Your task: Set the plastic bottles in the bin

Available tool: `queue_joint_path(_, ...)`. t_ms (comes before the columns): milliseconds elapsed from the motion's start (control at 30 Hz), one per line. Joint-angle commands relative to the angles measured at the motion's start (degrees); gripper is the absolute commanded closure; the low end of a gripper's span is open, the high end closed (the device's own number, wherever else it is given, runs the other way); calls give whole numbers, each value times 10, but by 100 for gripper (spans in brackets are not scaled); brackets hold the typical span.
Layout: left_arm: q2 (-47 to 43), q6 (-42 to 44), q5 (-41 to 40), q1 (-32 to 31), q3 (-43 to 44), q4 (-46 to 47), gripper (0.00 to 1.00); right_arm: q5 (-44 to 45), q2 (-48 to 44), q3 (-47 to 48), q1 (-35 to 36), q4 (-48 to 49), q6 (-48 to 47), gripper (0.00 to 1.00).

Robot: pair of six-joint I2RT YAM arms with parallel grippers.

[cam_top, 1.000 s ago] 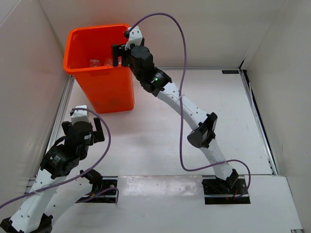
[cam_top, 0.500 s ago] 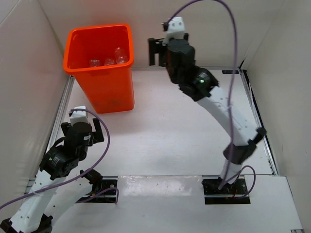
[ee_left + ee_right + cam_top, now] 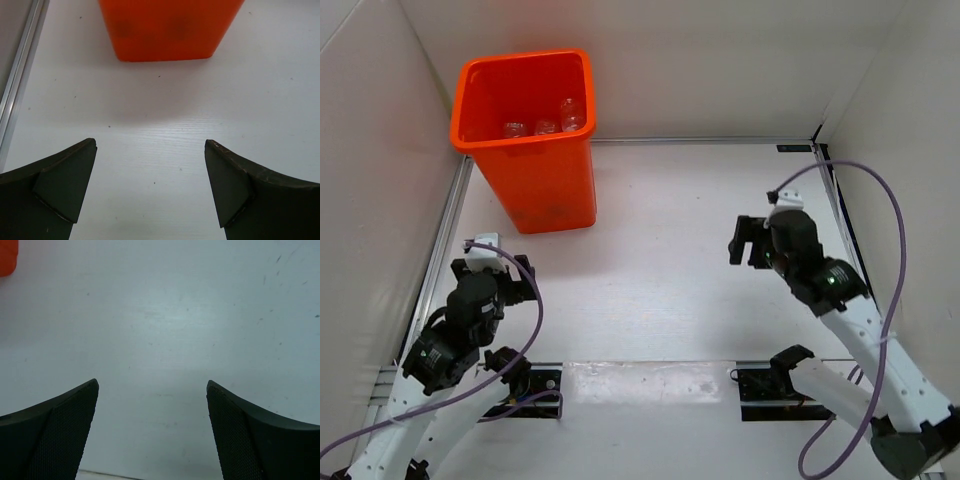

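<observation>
The orange bin (image 3: 545, 180) stands at the far left of the table, and its lower wall (image 3: 170, 25) fills the top of the left wrist view. Inside it lie three clear plastic bottles (image 3: 572, 113), seen from above near the right wall. My left gripper (image 3: 495, 268) is open over the near left of the table, pointing at the bin from a distance, with nothing between its fingers (image 3: 65, 180). My right gripper (image 3: 748, 243) is open and empty over the right side of the table, far from the bin. A corner of the bin (image 3: 7, 257) shows in the right wrist view.
White walls enclose the table on the left, back and right. A metal rail (image 3: 445, 240) runs along the left edge beside the bin. Purple cables loop from both arms. Bare white tabletop (image 3: 165, 330) lies under the right gripper.
My right arm has drawn back from above the bin, swinging right and down to the near right of the table, still open. The same three bottles lie in the bin. My left arm has pulled back slightly.
</observation>
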Motion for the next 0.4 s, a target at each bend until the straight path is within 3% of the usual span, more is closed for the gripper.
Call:
queue_joint_path(0,-29,62,49,-2,-42,87,0,-107,-80,-44,-18,39,23,10)
queue_joint_path(100,-38,81,71,-3,-69,128,0,-100,-111,-74,-25,15,26,10)
queue_joint_path(267,-7,72,53,-2,-55,103,0,-92,-146,-102,-14,-22,61,10)
queue_joint_path(367,16,65,49,-2,-48,96,0,-56,-178,-121,30,-16,71,10)
